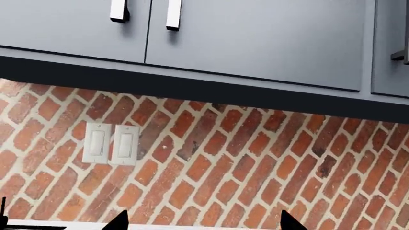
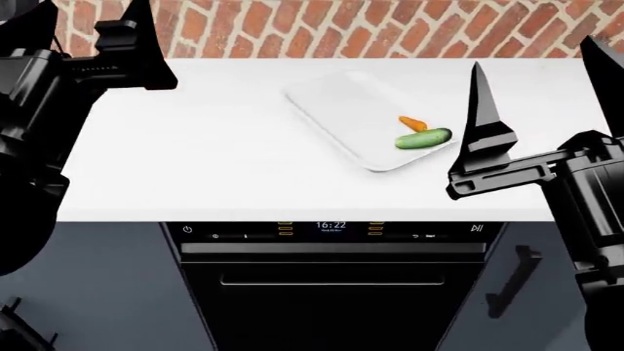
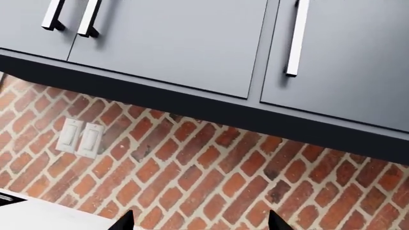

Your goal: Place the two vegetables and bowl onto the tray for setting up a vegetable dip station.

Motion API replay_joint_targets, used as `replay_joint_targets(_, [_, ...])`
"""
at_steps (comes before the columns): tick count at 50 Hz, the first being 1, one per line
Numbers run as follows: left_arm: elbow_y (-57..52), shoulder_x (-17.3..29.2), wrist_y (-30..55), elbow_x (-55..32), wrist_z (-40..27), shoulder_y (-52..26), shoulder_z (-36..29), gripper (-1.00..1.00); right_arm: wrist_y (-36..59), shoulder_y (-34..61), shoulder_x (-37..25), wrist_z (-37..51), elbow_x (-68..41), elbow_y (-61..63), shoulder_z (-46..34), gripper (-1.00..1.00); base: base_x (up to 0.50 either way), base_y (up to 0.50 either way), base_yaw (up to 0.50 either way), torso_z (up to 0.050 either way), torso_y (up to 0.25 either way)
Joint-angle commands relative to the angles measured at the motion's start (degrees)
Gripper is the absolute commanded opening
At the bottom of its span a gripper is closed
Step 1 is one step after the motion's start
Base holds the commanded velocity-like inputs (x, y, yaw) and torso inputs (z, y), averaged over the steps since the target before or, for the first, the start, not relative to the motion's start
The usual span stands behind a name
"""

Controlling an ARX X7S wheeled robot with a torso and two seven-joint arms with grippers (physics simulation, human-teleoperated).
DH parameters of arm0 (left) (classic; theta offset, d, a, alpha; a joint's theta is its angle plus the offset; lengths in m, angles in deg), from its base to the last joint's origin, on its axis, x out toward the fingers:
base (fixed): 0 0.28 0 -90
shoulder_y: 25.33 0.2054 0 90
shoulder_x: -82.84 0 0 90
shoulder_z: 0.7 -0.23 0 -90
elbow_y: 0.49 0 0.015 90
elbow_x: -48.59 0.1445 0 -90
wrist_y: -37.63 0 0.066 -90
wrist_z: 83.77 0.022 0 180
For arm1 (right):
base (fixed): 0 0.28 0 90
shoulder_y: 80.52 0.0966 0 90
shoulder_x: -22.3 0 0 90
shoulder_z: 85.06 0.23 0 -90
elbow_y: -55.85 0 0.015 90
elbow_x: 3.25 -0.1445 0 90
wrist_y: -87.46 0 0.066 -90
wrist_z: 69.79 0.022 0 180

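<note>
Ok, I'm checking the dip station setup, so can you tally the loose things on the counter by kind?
Vegetables: 2, a carrot and a cucumber, both lying on the tray
Trays: 1, the white tray
Bowls: 0 in view
Total: 3

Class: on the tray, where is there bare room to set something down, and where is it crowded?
The tray's far half, toward the brick wall, is bare. Its near end is crowded: the carrot and cucumber lie there close together, near the right tool.
</note>
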Motion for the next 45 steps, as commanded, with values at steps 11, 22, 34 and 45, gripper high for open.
replay_joint_targets(11, [0.40,-0.15,-0.29,-0.36,-0.18,0.02,0.29,1.00,-0.12,-0.35,0.20,-0.35,-0.98,0.12,0.55,1.00,0.00,0.50,0.00,0.000,0.000])
replay_joint_targets(22, [0.34,0.09,-0.42,-0.72,-0.37,0.11,0.32,1.00,-0.07,-0.06,0.34,-0.26,-0.95,0.04,0.10,1.00,0.00,0.50,0.00,0.000,0.000])
replay_joint_targets(34, [0.35,0.27,-0.60,-0.96,-0.59,0.12,0.21,1.00,-0.33,-0.33,0.23,0.01,-1.32,0.05,0.25,1.00,0.00,0.50,0.00,0.000,0.000])
replay_joint_targets(45, [0.22,0.41,-0.73,-1.40,-0.84,0.21,0.26,1.00,-0.54,-0.59,0.15,0.09,-1.37,0.12,0.16,1.00,0.00,0.50,0.00,0.000,0.000])
